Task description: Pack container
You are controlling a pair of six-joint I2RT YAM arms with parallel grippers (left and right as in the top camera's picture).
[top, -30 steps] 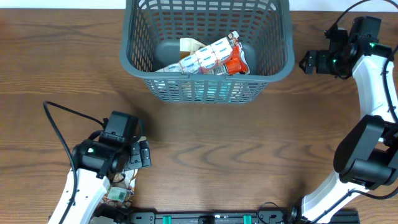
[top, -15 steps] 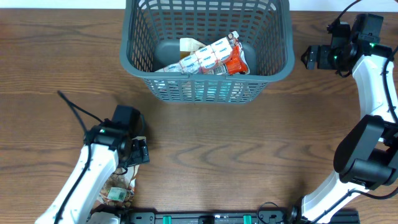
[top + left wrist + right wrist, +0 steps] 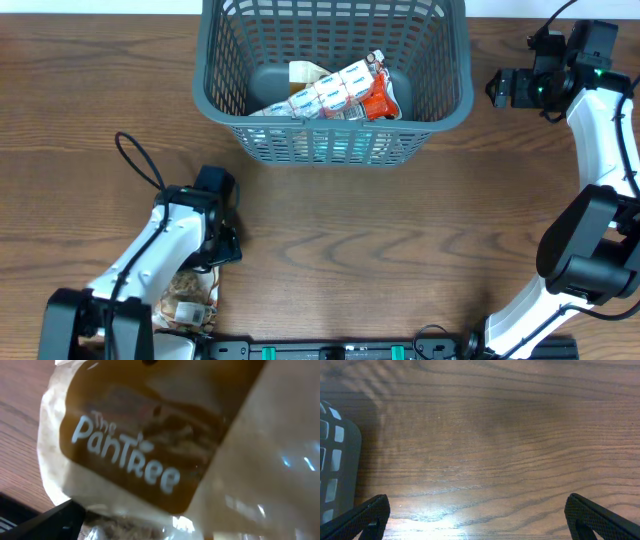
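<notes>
The container point(image 3: 330, 145) stands at the far middle of the bench point(image 3: 330, 250), within reach of both arms. Several snack packets point(image 3: 335, 90) lie tumbled together on its solid base, so the packing looks well along.

One more packet point(image 3: 150, 460), pale with a brown printed label, lies at the near left edge of the bench, well apart from the container. The left gripper point(image 3: 222, 248) is bent down over it. The left wrist view is almost filled by the wrapper, which puts the gripper very close above the packet. Its jaws are spread wide, only one dark finger point(image 3: 50, 520) shows at the lower left of that view, and nothing is pinched between them. This looks like the approach to a pick. The wide spread suits a soft, crinkly bag that has to be straddled before it is squeezed.

The right gripper point(image 3: 495, 88) hangs at the far right, just beside the container's right wall and clear of it. It is also fully open and empty, with only bare wood beneath it. It seems parked there to leave the container mouth free for the left arm's delivery.
</notes>
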